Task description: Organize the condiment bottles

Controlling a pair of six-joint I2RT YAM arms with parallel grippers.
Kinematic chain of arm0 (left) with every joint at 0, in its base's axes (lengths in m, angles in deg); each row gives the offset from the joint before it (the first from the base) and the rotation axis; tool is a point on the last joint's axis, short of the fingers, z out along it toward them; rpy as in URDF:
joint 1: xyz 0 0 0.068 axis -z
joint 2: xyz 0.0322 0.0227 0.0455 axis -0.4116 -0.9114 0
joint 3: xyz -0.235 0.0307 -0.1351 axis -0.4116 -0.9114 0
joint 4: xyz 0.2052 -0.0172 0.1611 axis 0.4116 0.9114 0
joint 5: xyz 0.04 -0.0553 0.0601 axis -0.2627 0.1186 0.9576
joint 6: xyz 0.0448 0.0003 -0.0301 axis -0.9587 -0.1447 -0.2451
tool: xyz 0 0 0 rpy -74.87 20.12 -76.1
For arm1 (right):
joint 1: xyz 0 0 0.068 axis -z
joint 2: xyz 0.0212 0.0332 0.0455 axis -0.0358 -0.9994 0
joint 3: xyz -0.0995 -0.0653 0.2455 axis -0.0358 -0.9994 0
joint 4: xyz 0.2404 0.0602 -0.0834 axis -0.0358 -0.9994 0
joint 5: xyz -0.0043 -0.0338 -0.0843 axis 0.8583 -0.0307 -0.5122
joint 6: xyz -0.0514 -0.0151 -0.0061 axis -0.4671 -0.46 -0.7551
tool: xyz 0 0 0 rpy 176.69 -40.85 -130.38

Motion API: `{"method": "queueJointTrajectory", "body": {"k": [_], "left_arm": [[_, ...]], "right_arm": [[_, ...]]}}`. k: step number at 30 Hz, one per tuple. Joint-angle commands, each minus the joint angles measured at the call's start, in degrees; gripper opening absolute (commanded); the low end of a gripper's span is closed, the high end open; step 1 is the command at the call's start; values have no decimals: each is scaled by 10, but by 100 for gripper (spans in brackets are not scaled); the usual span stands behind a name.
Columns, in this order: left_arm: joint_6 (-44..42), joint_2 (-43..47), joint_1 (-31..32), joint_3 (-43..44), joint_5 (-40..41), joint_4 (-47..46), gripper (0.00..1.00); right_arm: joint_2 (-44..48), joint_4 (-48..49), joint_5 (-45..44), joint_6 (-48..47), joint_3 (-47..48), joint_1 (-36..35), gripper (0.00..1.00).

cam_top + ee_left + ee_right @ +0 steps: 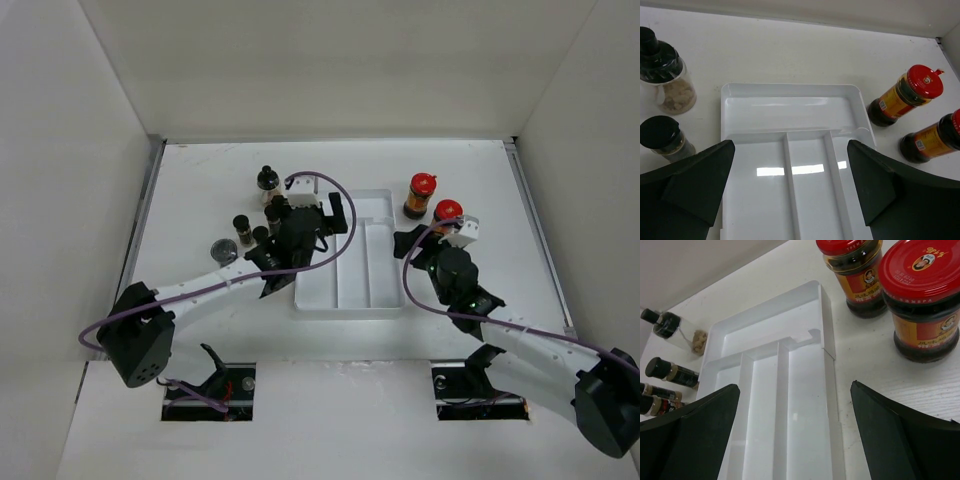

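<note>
Two red-capped jars [421, 192] [447, 212] stand right of the white divided tray [345, 300]. Several black-capped bottles [267, 180] [243, 227] and a silver-capped jar [223, 251] stand left of it. My left gripper [318, 218] hangs open and empty above the tray's left side; its wrist view [790, 185] shows the tray [790, 105] between the fingers, black-capped bottles [662, 75] on the left and red-capped jars [905, 95] on the right. My right gripper [432, 245] is open and empty beside the tray's right edge, just short of the red-capped jars [925, 295] [855, 270].
The tray has one wide far compartment and three long ones; nothing lies in them. White walls close in the table on the left, right and back. Purple cables loop over both arms. More black-capped bottles [672, 371] line the tray's left side in the right wrist view.
</note>
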Motion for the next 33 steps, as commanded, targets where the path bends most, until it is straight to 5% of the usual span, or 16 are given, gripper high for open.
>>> {"method": "queueJointTrajectory", "body": {"k": [1, 4, 8, 11, 16, 19, 21, 25, 27, 30, 33], "left_arm": [[-7, 3, 2, -14, -8, -55, 100], [-13, 3, 3, -33, -20, -84, 100], [-25, -3, 13, -51, -29, -121, 100], [-28, -2, 8, -62, -19, -134, 100], [-22, 25, 11, -96, 4, -140, 100], [5, 38, 12, -128, -5, -171, 100], [11, 43, 11, -142, -27, -189, 99], [15, 42, 10, -170, -61, -233, 46], [14, 40, 15, -173, -74, -235, 35], [12, 35, 19, -175, -91, -242, 35], [13, 30, 18, -183, -96, -260, 49]], "right_arm": [[1, 44, -1, -18, 33, -12, 100], [6, 37, 12, -20, 41, -12, 99], [8, 12, 19, -23, 63, -12, 49], [8, -25, 13, -28, 89, -12, 23], [31, -116, -28, -73, 152, 18, 12], [12, -177, -62, -105, 209, 62, 16], [-12, -209, -87, -113, 236, 90, 29], [-54, -226, -98, -127, 251, 119, 77], [-80, -235, -98, -140, 258, 133, 93], [-123, -244, -90, -145, 267, 156, 100], [-159, -241, -76, -146, 274, 178, 100]]}}
